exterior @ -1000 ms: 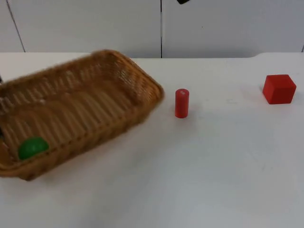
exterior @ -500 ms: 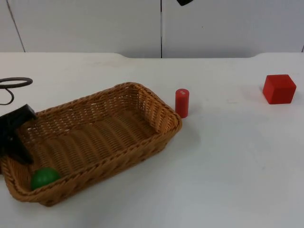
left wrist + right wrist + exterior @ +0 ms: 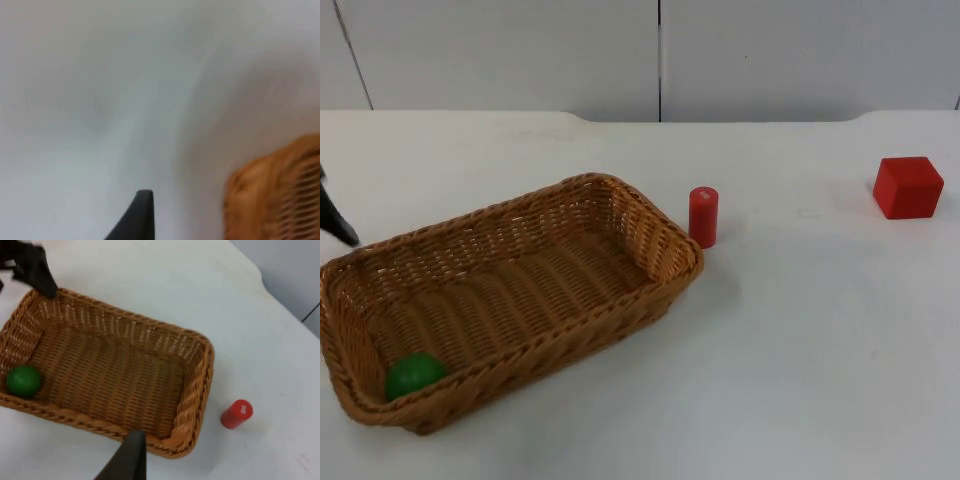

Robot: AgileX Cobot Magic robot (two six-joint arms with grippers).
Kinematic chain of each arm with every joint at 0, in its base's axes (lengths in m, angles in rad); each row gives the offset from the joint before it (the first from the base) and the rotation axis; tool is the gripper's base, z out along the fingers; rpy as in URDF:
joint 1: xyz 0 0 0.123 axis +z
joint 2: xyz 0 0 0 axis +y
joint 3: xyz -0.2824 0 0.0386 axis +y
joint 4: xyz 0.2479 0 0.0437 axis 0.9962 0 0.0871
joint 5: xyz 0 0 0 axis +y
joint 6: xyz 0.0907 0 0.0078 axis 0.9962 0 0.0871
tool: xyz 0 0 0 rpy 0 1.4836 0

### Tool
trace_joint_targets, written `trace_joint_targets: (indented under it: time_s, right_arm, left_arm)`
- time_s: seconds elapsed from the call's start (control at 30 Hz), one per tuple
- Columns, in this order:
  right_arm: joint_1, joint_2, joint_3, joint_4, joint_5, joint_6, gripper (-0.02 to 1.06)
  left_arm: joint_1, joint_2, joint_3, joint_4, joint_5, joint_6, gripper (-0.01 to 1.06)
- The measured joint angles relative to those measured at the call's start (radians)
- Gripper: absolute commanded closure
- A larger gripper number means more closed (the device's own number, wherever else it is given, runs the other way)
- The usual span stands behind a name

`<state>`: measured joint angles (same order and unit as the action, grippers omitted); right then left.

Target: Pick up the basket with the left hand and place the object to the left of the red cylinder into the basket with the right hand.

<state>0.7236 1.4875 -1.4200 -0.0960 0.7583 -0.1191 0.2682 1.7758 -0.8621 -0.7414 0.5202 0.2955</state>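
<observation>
Here, a single black fingertip (image 3: 139, 215) of the left gripper stands over bare white table (image 3: 90, 100), a corner of the wicker basket (image 3: 275, 195) just beside it; whether the fingers are parted or closed cannot be told, and nothing is seen in their grasp. In the top view the left gripper (image 3: 334, 222) is a dark sliver at about ten o'clock from the basket (image 3: 510, 300), just off its rim. The right gripper's fingertip (image 3: 129, 460) hangs above the basket's near rim (image 3: 125, 432); its spread likewise cannot be judged. The basket rests flat on the table (image 3: 800, 340), with the green ball (image 3: 415, 375) lying inside at its seven o'clock corner. The red cylinder (image 3: 703, 217) stands upright just beside the basket's two o'clock corner, apparently not touching it. A red cube (image 3: 908, 187) sits well apart, at three o'clock from the cylinder.
</observation>
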Motion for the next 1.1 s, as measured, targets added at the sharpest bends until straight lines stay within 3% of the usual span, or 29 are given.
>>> trace_joint_targets:
  time_s: [0.3,0.43,0.57,0.7,0.9,1.1]
  right_arm:
    - [0.0,-0.033,0.0,-0.004,-0.027,0.024,-0.01]
    - [0.0,-0.064,0.013,-0.004,-0.068,0.039,-0.01]
    - [0.0,-0.133,0.065,-0.004,-0.108,0.039,-0.01]
    - [0.0,-0.219,0.133,-0.004,-0.131,0.039,-0.01]
    - [0.0,-0.426,0.304,-0.006,-0.137,0.053,-0.01]
    - [0.0,-0.584,0.418,-0.006,-0.137,0.078,-0.01]
  left_arm:
    - [0.011,-0.341,0.002,0.031,-0.005,0.049,0.0]
    - [0.011,-0.495,0.002,0.044,0.067,0.162,0.0]
    - [0.002,-0.613,0.002,0.045,0.098,0.188,0.0]
    - [-0.071,-0.727,0.002,0.043,0.107,0.201,0.0]
    - [-0.27,-0.91,0.002,0.04,0.158,0.239,0.0]
    - [-0.306,-1.009,0.002,0.053,0.212,0.24,0.0]
